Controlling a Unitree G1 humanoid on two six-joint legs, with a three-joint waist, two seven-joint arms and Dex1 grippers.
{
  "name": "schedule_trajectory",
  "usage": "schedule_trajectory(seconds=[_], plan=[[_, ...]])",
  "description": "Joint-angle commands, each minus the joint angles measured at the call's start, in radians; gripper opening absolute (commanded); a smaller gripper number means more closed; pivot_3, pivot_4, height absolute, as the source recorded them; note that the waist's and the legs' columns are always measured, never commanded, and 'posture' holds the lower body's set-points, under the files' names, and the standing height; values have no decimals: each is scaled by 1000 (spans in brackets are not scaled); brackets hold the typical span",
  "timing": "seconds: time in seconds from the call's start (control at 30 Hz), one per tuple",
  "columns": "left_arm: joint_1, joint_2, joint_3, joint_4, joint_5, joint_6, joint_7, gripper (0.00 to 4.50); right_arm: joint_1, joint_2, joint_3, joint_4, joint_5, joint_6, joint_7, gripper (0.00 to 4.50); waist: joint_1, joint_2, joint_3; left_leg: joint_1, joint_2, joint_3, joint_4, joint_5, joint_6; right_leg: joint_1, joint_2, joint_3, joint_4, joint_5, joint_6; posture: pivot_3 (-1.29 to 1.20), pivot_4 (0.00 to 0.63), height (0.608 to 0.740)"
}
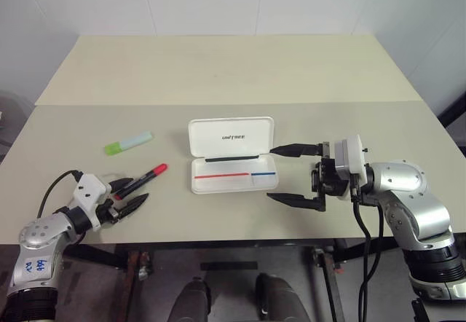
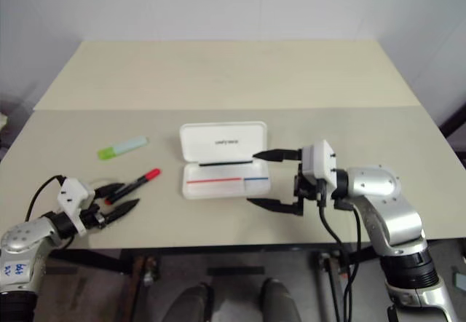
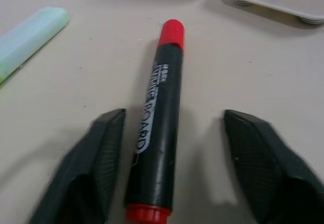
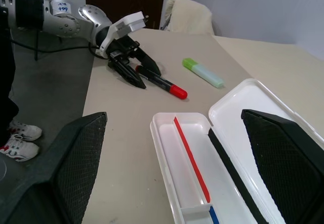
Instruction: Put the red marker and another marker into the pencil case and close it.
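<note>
The red marker [image 1: 148,175] lies on the table left of the pencil case, its red cap toward the case. My left gripper [image 1: 138,191] is open around the marker's rear end; its fingers [image 3: 96,158] flank the black barrel [image 3: 159,117] with gaps on both sides. The light green marker [image 1: 129,143] lies further back on the left. The white pencil case [image 1: 231,138] lies open, lid flat behind the tray [image 4: 167,158]. My right gripper [image 1: 271,173] stands wide open at the case's right end, holding nothing.
A second table [image 1: 233,67] butts against the back of this one. The front edge [image 1: 218,240] runs close under both arms. In the right wrist view a person's shoes [image 4: 17,138] stand on the floor beyond the table's side.
</note>
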Motion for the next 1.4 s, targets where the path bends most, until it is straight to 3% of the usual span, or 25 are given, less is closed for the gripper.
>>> schedule_trajectory(seconds=[0.03,0.17,0.37,0.57,0.8,1.03,1.4], plan=[[7,21,-2,43,25,-2,15,1923,2,2,-10,-41,13,-4,-12,4500,0,0,0,0,1,0,0,0,0,0,1,0,0,0,-1,0,150,740],[10,14,-6,31,28,2,30,647,-2,5,-6,-38,12,-8,-15,4500,-1,0,0,1,4,0,0,2,-1,0,4,0,0,2,-5,0,150,740],[-13,-35,-7,-36,-30,-32,12,641,-1,6,-3,-32,6,-13,-15,4500,0,0,0,1,3,1,0,4,-1,0,3,0,0,2,-6,0,150,740],[-13,-64,-45,-266,-184,33,-101,641,10,9,-6,-27,-1,-17,-22,4500,1,0,0,-4,3,0,0,2,0,0,2,0,-7,5,-2,0,150,740],[-120,-34,-143,-296,-137,80,-128,641,28,16,-8,-39,-9,-23,-46,4500,-1,0,1,-4,1,1,-3,-1,-2,-1,7,-1,-10,7,2,0,150,740],[-371,-43,-315,-118,45,14,-143,641,75,13,-32,-97,-16,-19,-109,4500,3,0,1,-4,2,1,0,-1,-2,-1,16,0,-8,7,3,0,150,740],[-674,-183,-477,233,193,-178,-192,641,214,-10,-102,-242,-16,9,-229,4500,-1,0,1,-5,2,2,1,-1,-2,-1,19,1,-8,7,5,0,150,740]])
